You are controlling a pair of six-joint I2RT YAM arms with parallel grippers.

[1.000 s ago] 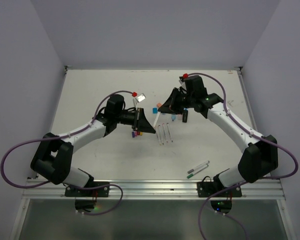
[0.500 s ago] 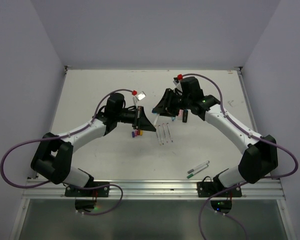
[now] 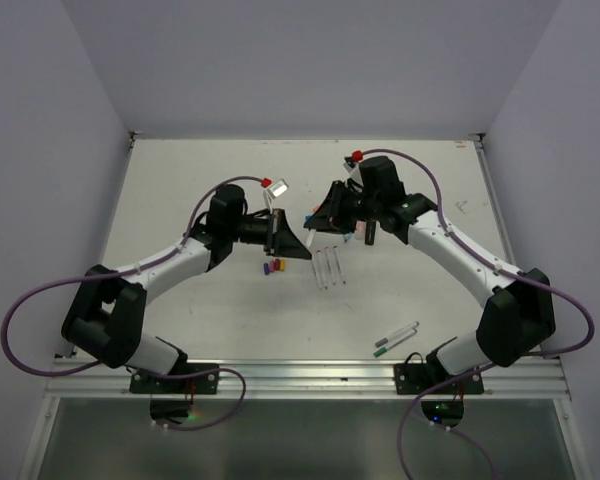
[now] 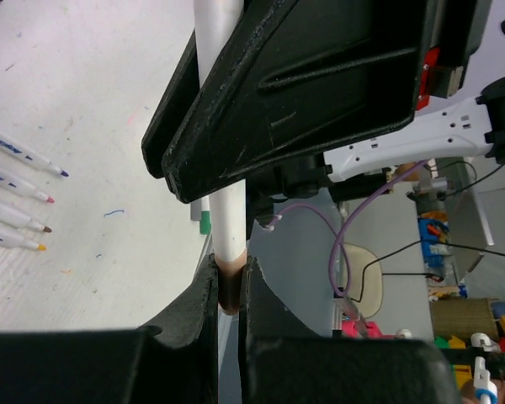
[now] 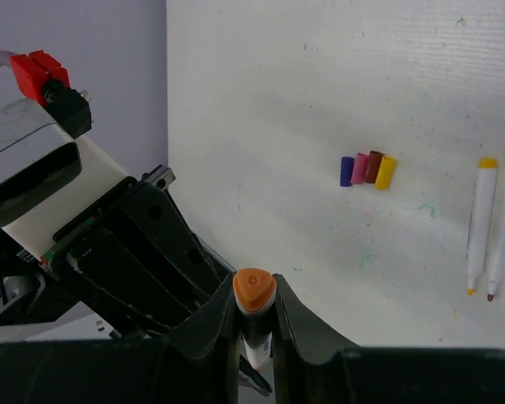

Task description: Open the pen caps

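Holding the cap: the left gripper [image 4: 231, 265] is clamped tight on the orange-brown cap of a white pen [image 4: 230, 227], which is pinched between both fingers and runs straight out from them in the left wrist view
Barrel in the grip: the pen's barrel, by its orange tail end, is held by the right gripper [image 5: 254, 296], whose fingers [image 5: 209, 330] are drawn in against its two sides; the tail end is seen end-on, with a little white barrel shown beneath it
Cap on or off: whether the orange cap is seated on the pen or already drawn clear cannot be told from these views
Meeting point: the two grippers are brought nose to nose above the middle of the table [image 3: 180, 310], the pen lined up between them
Loose caps: four small caps [image 5: 366, 170], blue-purple, pink, dark red and yellow, are laid side by side and touching on the table, near the left gripper on the side of the arm bases
Uncapped pens: several thin white pens [image 3: 328, 268] are lined up in parallel just right of the loose caps, coloured tips bared
Capped pens: two more pens [image 3: 395, 339] are laid together near the right arm's base, well apart from the others
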